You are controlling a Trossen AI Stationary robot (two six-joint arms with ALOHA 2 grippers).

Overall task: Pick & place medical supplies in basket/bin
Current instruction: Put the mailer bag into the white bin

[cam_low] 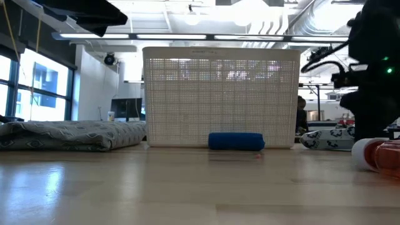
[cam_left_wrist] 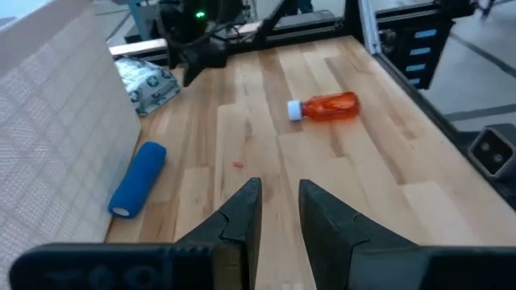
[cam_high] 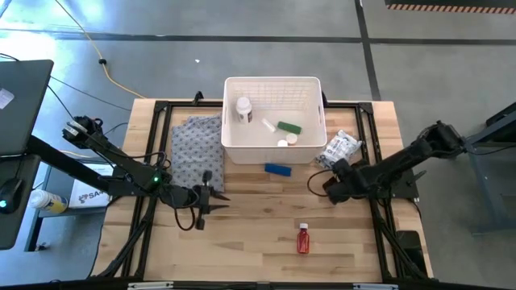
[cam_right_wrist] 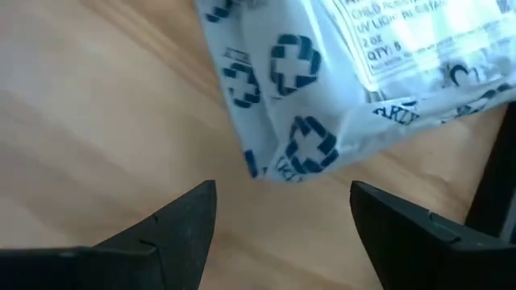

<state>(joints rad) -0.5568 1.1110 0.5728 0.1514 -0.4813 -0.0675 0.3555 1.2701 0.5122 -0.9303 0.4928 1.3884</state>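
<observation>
The white slotted basket [cam_high: 274, 121] stands at the table's far middle and holds a white pill bottle [cam_high: 243, 109], a green tube [cam_high: 289, 127] and small vials. A blue block [cam_high: 278, 169] lies on the table just before the basket's near wall. The red white-capped bottle [cam_high: 303, 238] lies on its side near the near edge. The crinkly packet [cam_high: 340, 149] lies to the right of the basket. My right gripper [cam_right_wrist: 282, 193] is open wide, and the packet's near corner [cam_right_wrist: 278, 161] lies just ahead of its fingers, untouched. My left gripper [cam_left_wrist: 280, 205] hovers left of centre, open by a narrow gap and empty.
A grey patterned cloth [cam_high: 193, 149] lies folded to the left of the basket. A black frame runs around the table's edges [cam_high: 375, 161], close behind the packet. Bare wood lies between the blue block and the red bottle [cam_left_wrist: 322, 107].
</observation>
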